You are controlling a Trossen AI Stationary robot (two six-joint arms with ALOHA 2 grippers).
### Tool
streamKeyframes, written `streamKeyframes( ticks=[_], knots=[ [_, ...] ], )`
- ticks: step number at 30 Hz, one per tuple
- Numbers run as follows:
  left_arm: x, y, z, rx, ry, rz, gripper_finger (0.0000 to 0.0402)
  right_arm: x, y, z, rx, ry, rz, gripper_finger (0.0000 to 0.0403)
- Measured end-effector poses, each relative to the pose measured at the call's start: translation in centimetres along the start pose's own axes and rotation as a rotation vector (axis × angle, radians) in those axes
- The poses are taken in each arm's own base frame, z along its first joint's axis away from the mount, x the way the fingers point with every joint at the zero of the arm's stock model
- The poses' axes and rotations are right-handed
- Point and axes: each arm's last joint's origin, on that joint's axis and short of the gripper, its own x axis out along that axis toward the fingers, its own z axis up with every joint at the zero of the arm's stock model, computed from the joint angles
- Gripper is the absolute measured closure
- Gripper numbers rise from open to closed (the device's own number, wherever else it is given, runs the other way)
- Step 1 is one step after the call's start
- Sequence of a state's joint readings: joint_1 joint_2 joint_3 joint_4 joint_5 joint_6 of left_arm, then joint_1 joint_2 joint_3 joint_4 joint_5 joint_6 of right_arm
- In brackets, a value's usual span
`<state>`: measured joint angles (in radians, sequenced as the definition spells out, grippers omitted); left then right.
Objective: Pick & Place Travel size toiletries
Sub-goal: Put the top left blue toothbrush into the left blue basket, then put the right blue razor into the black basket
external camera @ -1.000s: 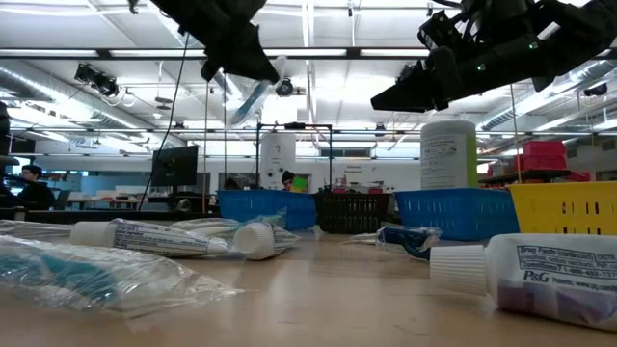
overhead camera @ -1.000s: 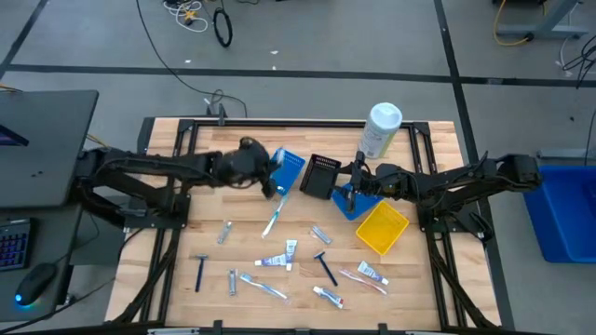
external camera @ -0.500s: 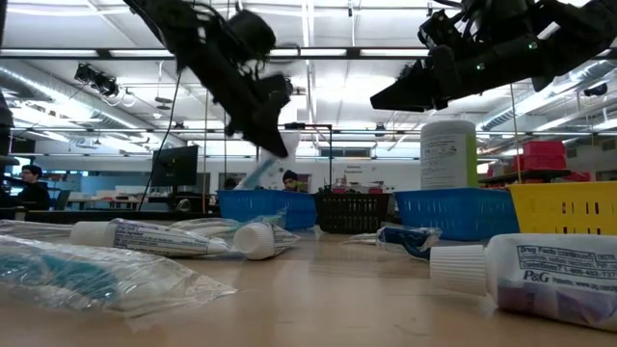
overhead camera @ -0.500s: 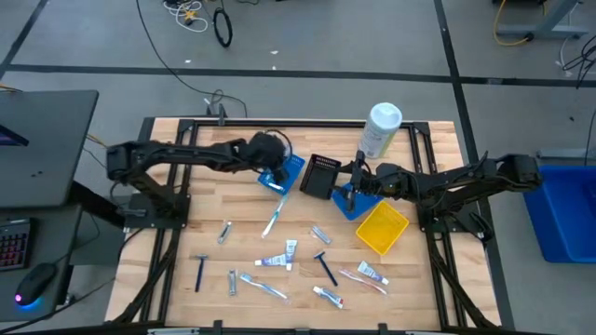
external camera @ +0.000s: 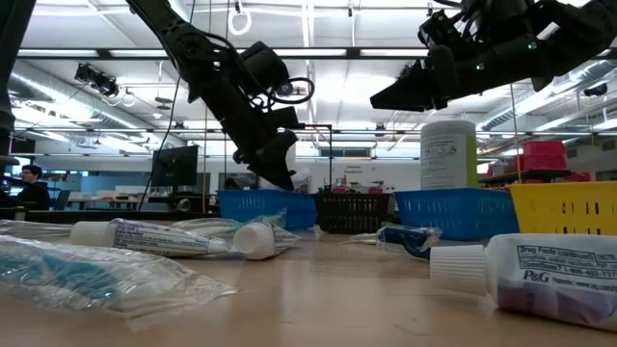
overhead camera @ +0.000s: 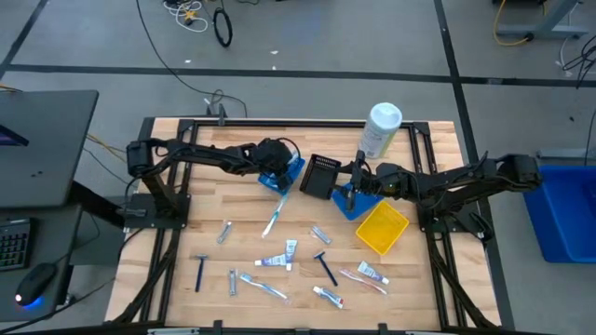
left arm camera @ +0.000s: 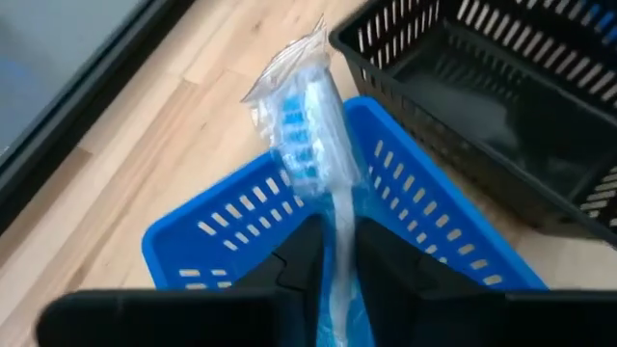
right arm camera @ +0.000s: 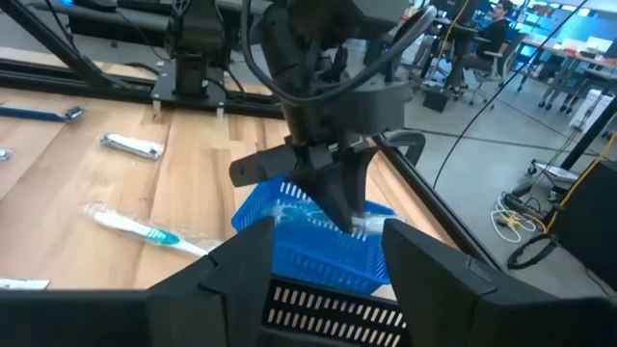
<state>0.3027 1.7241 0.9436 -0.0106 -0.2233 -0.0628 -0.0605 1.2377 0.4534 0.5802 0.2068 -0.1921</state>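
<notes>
Wrapped toothbrush (left arm camera: 310, 145), carried over the blue tray (left arm camera: 202, 236), is being released as the left gripper (left arm camera: 333, 253) fingers part.

We see a blue tray (overhead camera: 290, 171) with slotted walls, a black tray (overhead camera: 321, 175) of the same pattern, a second blue tray (overhead camera: 352, 202) and a yellow tray (overhead camera: 383, 228). The toothbrush (left arm camera: 307, 145) is white with blue bristles, in a clear wrapper. The table (overhead camera: 168, 242) is light wood in strips. The canister (overhead camera: 380, 130) is white.
</notes>
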Motion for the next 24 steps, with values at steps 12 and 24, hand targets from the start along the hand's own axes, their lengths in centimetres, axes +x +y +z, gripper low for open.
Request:
streamKeyframes(
  ticks=[12,24],
  knots=[
    [-0.7,-0.1,0.5,-0.033,-0.032,-0.005,0.0252,0.0,0.0,-0.1,-0.003,0.014,0.003,0.0159],
    [-10.8,-0.4,3.5,-0.058,-0.24,-0.088,0.0263,0.0,0.1,-0.1,0.009,0.013,0.014,0.0153]
  ],
)
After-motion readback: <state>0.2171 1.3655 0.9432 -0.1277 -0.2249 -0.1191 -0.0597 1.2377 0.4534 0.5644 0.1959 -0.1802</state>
